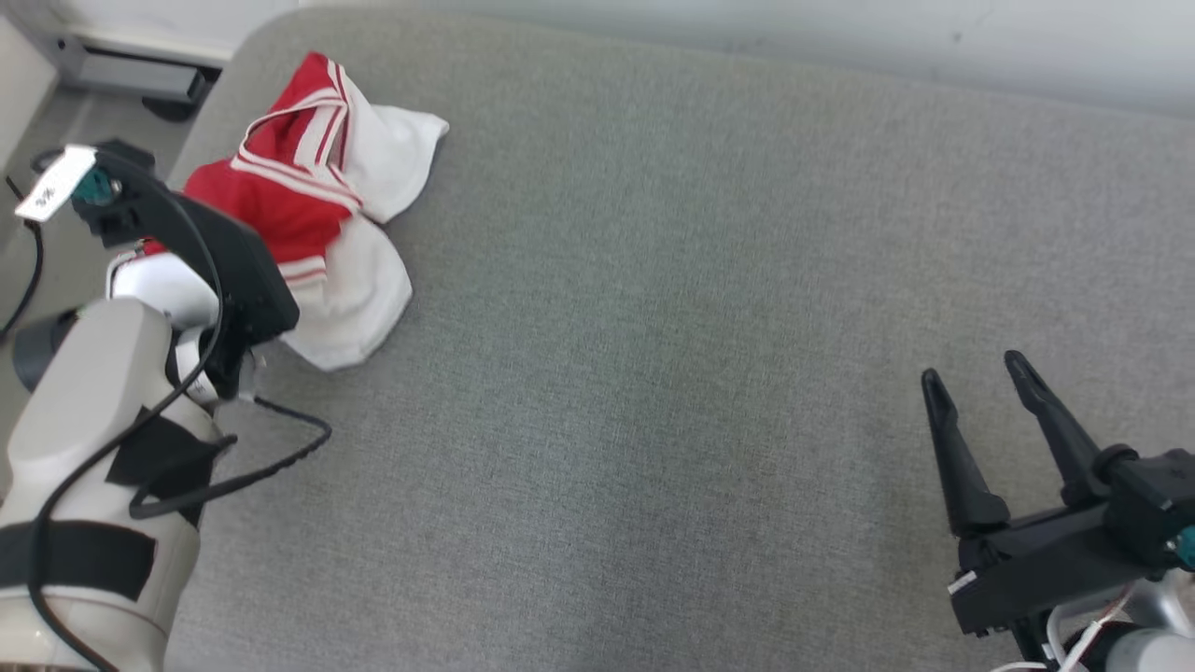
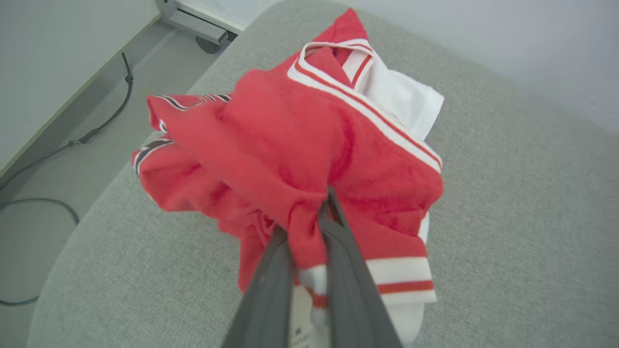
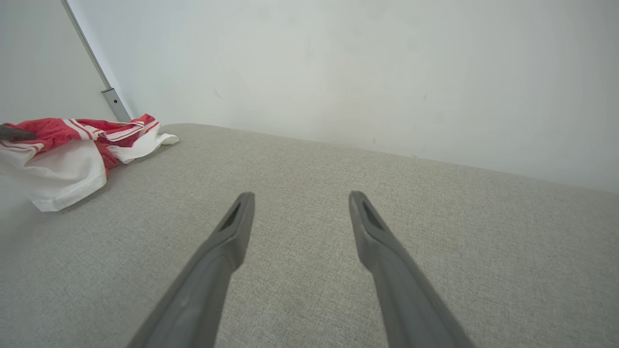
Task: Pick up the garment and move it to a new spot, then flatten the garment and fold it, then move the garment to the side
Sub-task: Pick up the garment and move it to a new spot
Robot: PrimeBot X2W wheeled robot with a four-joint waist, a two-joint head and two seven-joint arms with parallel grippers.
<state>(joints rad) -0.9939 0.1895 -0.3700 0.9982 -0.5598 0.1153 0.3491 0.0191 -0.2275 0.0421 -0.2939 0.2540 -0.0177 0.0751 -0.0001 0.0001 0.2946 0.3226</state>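
The garment (image 1: 317,187) is a crumpled red and white piece with striped trim, lying near the far left corner of the grey padded table (image 1: 672,327). In the left wrist view my left gripper (image 2: 304,212) is shut on a red fold of the garment (image 2: 300,145), and cloth is bunched between the two dark fingers. From the head, the left wrist housing hides that grip. My right gripper (image 1: 976,373) stands open over bare table at the lower right, with nothing between its fingers. The right wrist view has the garment (image 3: 72,150) far to the left of the open right gripper (image 3: 300,198).
The table's rounded left edge (image 1: 201,121) lies right beside the garment, with floor and cables (image 2: 63,145) beyond it. A white wall (image 3: 338,72) runs along the far edge. A black cable (image 1: 252,467) loops from my left forearm over the table.
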